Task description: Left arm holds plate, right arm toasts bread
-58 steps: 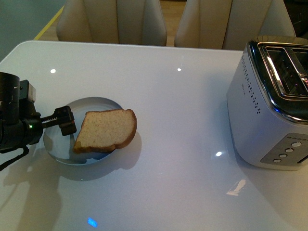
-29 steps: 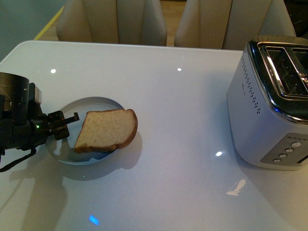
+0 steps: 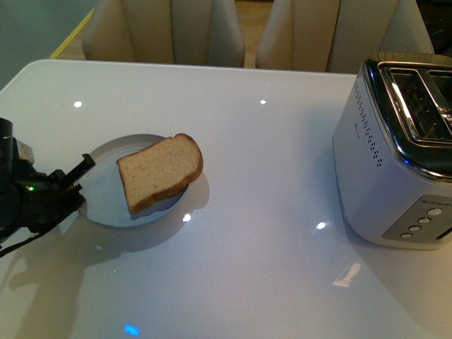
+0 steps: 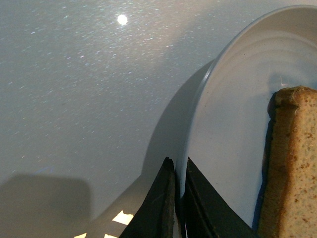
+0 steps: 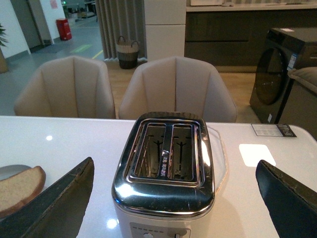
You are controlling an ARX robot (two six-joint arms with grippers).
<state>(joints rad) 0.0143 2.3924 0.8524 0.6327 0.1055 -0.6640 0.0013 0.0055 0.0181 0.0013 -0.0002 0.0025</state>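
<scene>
White glossy tabletop point(image 3: 247, 275) carries everything; two beige upholstered chairs point(image 3: 169, 32) stand behind its far edge. Silver-and-white two-slot toaster point(image 3: 395, 162) sits on the robot's right, well apart from the plate. Both slots face up and, in the right wrist view, look empty, so they are ready to take a slice from above.

Bulky black left arm point(image 3: 21, 205) reaches in low from the left edge. Round shallow pale blue-grey plate point(image 3: 106, 194) is held at its near-left rim. A broad shadow under it suggests it is off the table, or at least tipped up. How far cannot be told. Likely purpose: to steady the plate and offer the slice to the other arm.

Light-brown wholemeal bread slice with darker crust point(image 3: 159, 173) lies on the plate, skewed. Its rounded end points toward the toaster side and reaches the rim or just over it. Judgement: that overhanging crust is the easiest edge for a pinch.

Left gripper point(image 4: 179, 181): jaws nearly together, clamped on the plate's raised rim, one finger above and one below. The fingers are clear of the bread, which is just beside them.

Right gripper point(image 5: 174, 166): jaws spread wide, holding nothing and touching nothing. Its two dark fingers point(image 5: 59, 203) frame the toaster in the wrist view. It does not show in the front view, so it is not yet at the bread. Toasting step not begun.
</scene>
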